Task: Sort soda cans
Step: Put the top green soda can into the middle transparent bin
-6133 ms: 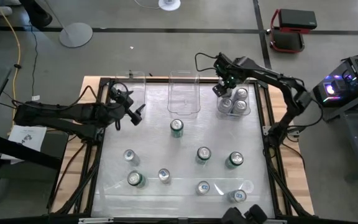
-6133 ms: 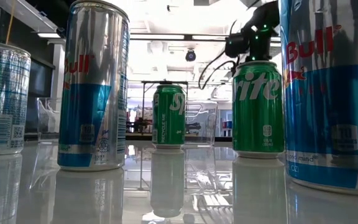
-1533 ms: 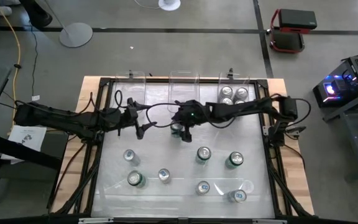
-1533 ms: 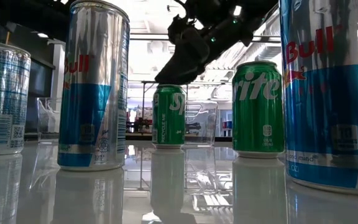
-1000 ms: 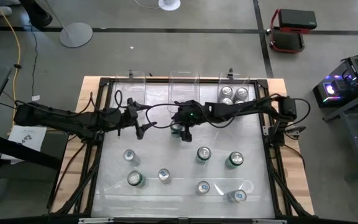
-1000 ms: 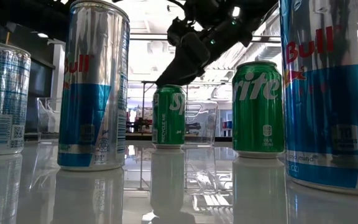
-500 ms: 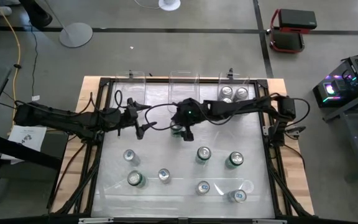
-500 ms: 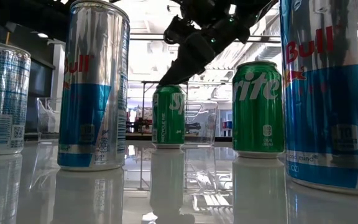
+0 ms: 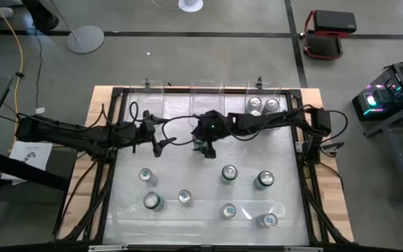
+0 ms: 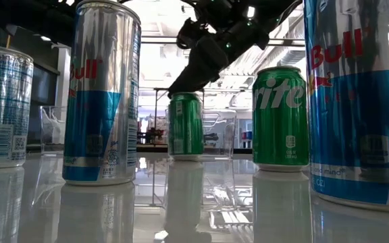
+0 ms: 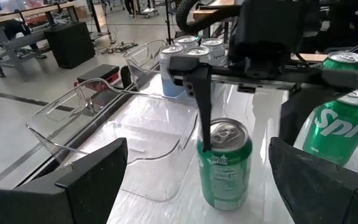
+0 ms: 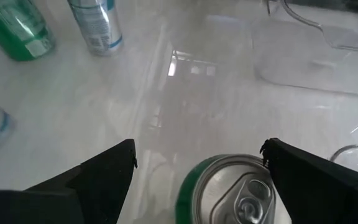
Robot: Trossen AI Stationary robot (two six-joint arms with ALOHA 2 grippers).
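A green soda can (image 9: 199,145) stands upright on the table's far middle, also seen as the green can (image 10: 186,125) (image 11: 224,165) (image 12: 241,190). My right gripper (image 9: 203,147) (image 12: 199,149) hangs over it, open, with a finger on each side of the can's top. My left gripper (image 9: 161,143) is open and waits just left of the can, aimed at it. Several more cans stand nearer: green ones (image 9: 263,180) (image 9: 152,201) and silver or blue ones (image 9: 145,176) (image 9: 229,210). My right gripper comes from above, pointing down. One finger (image 11: 202,99) lies against the green can's top rim (image 11: 215,147). The other finger stands on the can's opposite side; whether it touches I cannot tell. The can stands upright on its base on the table.
Three clear bins line the far edge: the left bin (image 9: 147,94), the middle bin (image 9: 207,94) and the right bin (image 9: 280,103), which holds silver-topped cans (image 9: 256,105). Tall cans (image 10: 103,94) (image 10: 356,101) stand close to the low camera. Open table lies between the can rows.
The green can under my right gripper has shifted a little sideways and turned about its own axis; its logo no longer faces the low camera. It stays upright on the table. The right gripper has moved from over the right bin to over the can, turning a lot.
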